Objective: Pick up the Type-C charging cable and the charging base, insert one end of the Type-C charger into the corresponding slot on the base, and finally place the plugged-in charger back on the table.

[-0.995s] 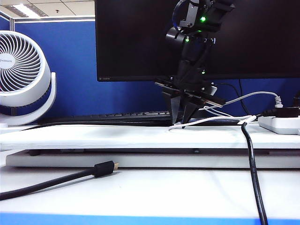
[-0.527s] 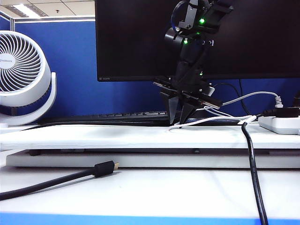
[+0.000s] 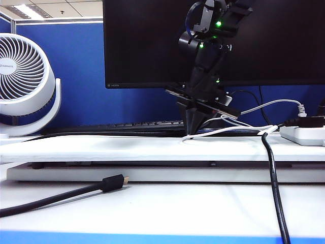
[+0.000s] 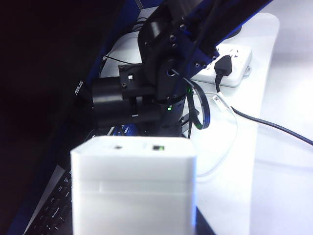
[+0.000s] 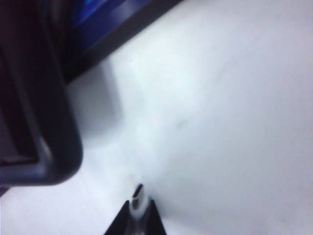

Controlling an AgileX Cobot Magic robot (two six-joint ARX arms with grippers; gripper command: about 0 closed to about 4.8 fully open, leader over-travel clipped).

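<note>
right gripper (image 3: pixel 195 127): down at the raised white board of the table (image 3: pixel 127 148), fingers brought together to a point; in the right wrist view the two dark tips (image 5: pixel 146 215) pinch a small metal-tipped plug between them, so it looks closed on the plug end of the charging cable (image 3: pixel 228 131)
cable: thin and white, running off to the right along the board from the pinched end, toward the power strip (image 3: pixel 304 133)
plug axis: sticks out past the fingertips, roughly in line with the fingers
left gripper: not itself visible; its wrist view is filled by the white charging base (image 4: pixel 133 188), close and steady before the camera, so it is probably held, though I cannot tell how the fingers sit
base slot: a small port (image 4: pixel 157 147) on the face turned toward the right arm
key relation: the base sits up and apart from the plug; the right arm is the one at the cable, and the plug tip must be lifted and lined up with that port
</note>
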